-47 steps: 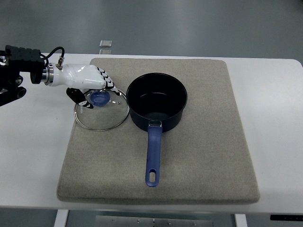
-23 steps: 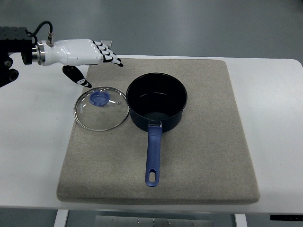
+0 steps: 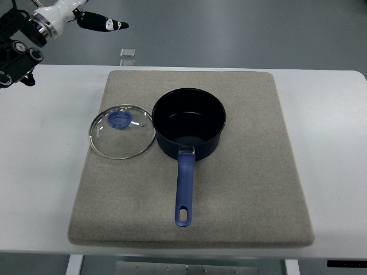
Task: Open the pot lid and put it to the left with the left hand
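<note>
The dark pot (image 3: pixel 189 121) sits uncovered and empty on the mat (image 3: pixel 241 189), its glass lid (image 3: pixel 121 131) lying flat just left. My left hand (image 3: pixel 86 18) hangs at the top-left corner, holding nothing; I cannot tell its finger spread.

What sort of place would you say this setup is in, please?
Probably a robot test bench rather than a real kitchen: a plain white table with a grey mat, one empty pot and its lid, and bare grey floor beyond.

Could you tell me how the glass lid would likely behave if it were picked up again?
The glass lid looks rigid and probably breakable if dropped. Its blue knob seems the surest grip; the metal-rimmed edge may be slippery. Lying flat on the mat, it shouldn't roll.
</note>
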